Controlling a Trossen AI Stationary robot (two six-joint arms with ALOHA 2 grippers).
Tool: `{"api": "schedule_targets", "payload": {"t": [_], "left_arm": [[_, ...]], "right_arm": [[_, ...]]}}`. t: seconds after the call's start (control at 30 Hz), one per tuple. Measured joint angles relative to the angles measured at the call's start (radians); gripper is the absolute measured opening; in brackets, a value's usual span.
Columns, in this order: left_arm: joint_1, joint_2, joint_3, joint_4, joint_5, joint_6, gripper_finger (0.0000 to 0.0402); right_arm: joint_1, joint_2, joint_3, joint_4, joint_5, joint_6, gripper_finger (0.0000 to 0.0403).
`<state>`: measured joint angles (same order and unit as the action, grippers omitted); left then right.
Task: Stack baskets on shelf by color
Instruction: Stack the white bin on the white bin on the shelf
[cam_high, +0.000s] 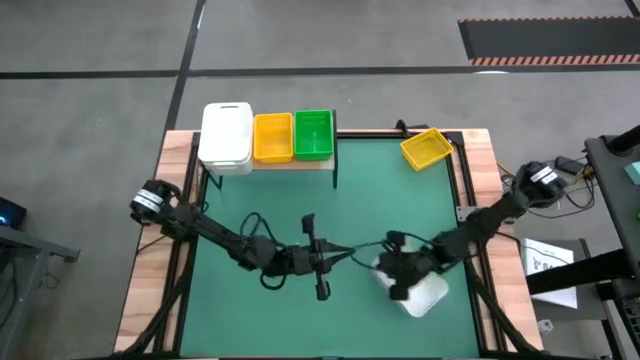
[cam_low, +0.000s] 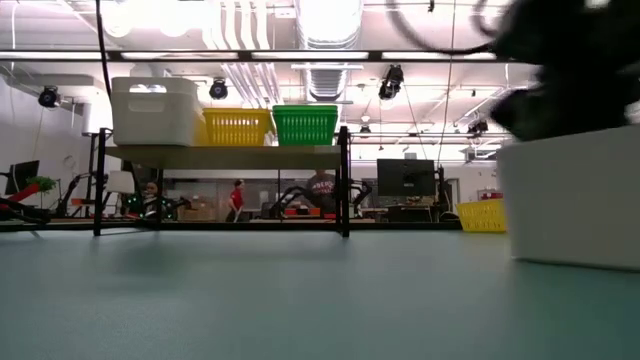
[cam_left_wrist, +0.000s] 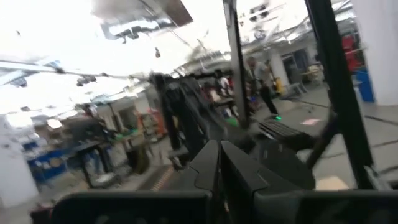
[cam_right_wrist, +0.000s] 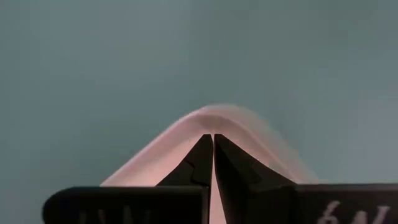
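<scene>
On the wooden shelf (cam_high: 290, 165) at the table's far side, a white basket (cam_high: 225, 135), a yellow basket (cam_high: 272, 137) and a green basket (cam_high: 313, 135) stand side by side on their bases. A second yellow basket (cam_high: 427, 148) sits on the mat at the far right. Another white basket (cam_high: 425, 295) rests on the mat near the right front. My right gripper (cam_right_wrist: 213, 140) is shut and slants down at that basket's rounded corner (cam_right_wrist: 217, 118). My left gripper (cam_high: 350, 254) is shut at mid-table, raised above the mat and holding nothing. My right gripper has its shut fingertips (cam_right_wrist: 202, 152) right at the near white basket's rounded corner, coming from above at a slant. Whether they touch the rim there, I cannot tell. The basket stands with its base on the mat.
The green mat (cam_high: 300, 205) lies open between the shelf and the arms. Black shelf posts (cam_low: 345, 180) stand at the shelf's corners. The wooden table border (cam_high: 150, 290) runs along both sides.
</scene>
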<state>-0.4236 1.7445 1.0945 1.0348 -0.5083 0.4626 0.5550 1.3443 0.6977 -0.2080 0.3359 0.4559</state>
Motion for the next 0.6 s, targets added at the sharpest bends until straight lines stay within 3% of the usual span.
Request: {"api": "schedule_targets", "payload": {"t": [0.13, 0.27, 0.4, 0.6], "left_arm": [[-0.013, -0.077, -0.004, -0.033, -0.018, 0.022, 0.0001], [-0.029, -0.141, -0.005, -0.209, -0.026, -0.005, 0.0001], [-0.048, -0.193, -0.005, -0.359, -0.031, -0.124, 0.0001], [-0.060, -0.209, -0.001, -0.599, -0.050, -0.360, 0.0001]], "right_arm": [[-0.128, 0.061, 0.077, 0.117, 0.010, -0.143, 0.0009], [-0.262, 0.099, 0.201, 0.158, 0.084, -0.289, 0.0009], [-0.332, 0.091, 0.317, 0.055, 0.022, -0.404, 0.0009], [-0.313, -0.004, 0.393, -0.174, 0.023, -0.485, 0.0009]]}}
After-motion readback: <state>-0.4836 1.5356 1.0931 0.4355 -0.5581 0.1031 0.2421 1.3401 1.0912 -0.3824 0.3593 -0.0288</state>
